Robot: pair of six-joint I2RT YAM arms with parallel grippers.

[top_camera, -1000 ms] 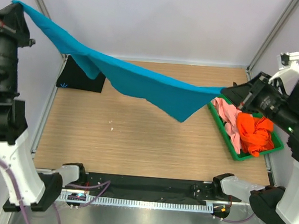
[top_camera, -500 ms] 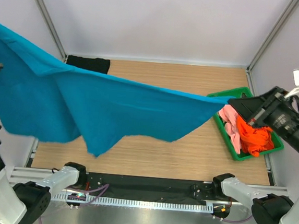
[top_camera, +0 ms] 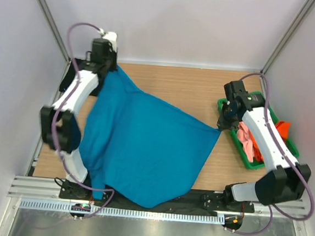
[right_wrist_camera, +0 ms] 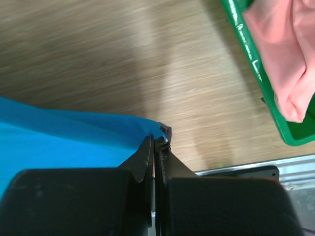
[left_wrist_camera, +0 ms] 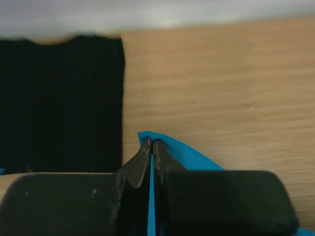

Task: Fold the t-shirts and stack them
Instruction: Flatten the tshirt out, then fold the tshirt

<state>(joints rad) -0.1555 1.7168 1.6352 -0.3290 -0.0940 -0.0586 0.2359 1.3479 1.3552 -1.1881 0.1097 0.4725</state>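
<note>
The teal-blue t-shirt (top_camera: pixel 144 144) is spread out over the wooden table, its far edge held up in the air and its near edge hanging over the front rail. My left gripper (top_camera: pixel 109 68) (left_wrist_camera: pixel 152 142) is shut on its far-left corner, well above the table at the back left. My right gripper (top_camera: pixel 221 125) (right_wrist_camera: pixel 155 140) is shut on its right corner, just beside the green tray. The black t-shirt (left_wrist_camera: pixel 59 98) lies flat at the back left, right next to the left gripper. The pink t-shirt (top_camera: pixel 245 137) (right_wrist_camera: pixel 285 64) and the orange t-shirt (top_camera: pixel 282 128) sit crumpled in the tray.
The green plastic tray (top_camera: pixel 223 105) (right_wrist_camera: pixel 246 49) stands along the right side of the table. White walls and metal posts close in the back and both sides. A metal rail (top_camera: pixel 154 214) runs along the front edge.
Both arms came down from high up towards the table, and the teal-blue t-shirt went from hanging stretched in the air to being spread out over the table, its far edge still in the air. Both grips held.
</note>
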